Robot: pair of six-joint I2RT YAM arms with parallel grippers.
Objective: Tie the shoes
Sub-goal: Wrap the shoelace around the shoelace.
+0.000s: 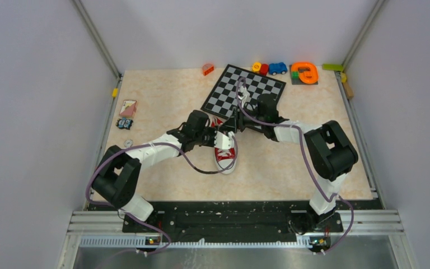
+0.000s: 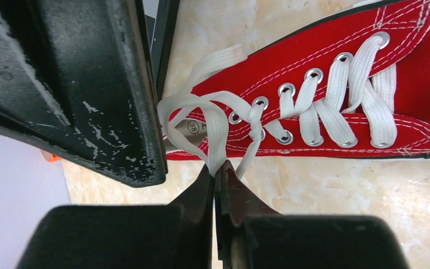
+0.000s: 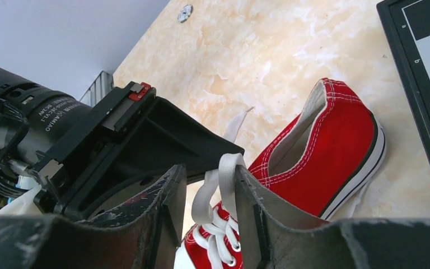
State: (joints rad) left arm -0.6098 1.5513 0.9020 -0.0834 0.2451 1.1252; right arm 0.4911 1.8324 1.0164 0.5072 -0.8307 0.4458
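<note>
Our left gripper (image 2: 217,178) is clenched on a strand of white lace (image 2: 215,131), pinched at its very tips. The shoe (image 2: 336,61) lies on the table (image 2: 336,196) just beyond those tips, its long axis crosswise to the gripper's reach: ankle opening nearest the pinch, toe well off to one side. Our right gripper (image 3: 210,193) hangs just above that same ankle end, jaws parted; a loop (image 3: 227,179) of lace stands between them, leaning on one finger (image 3: 263,216), not squeezed. We judge the coming move turns on that loop: it sits inside the right jaws, so the right arm is the nearer to take it while the left holds tension.
</note>
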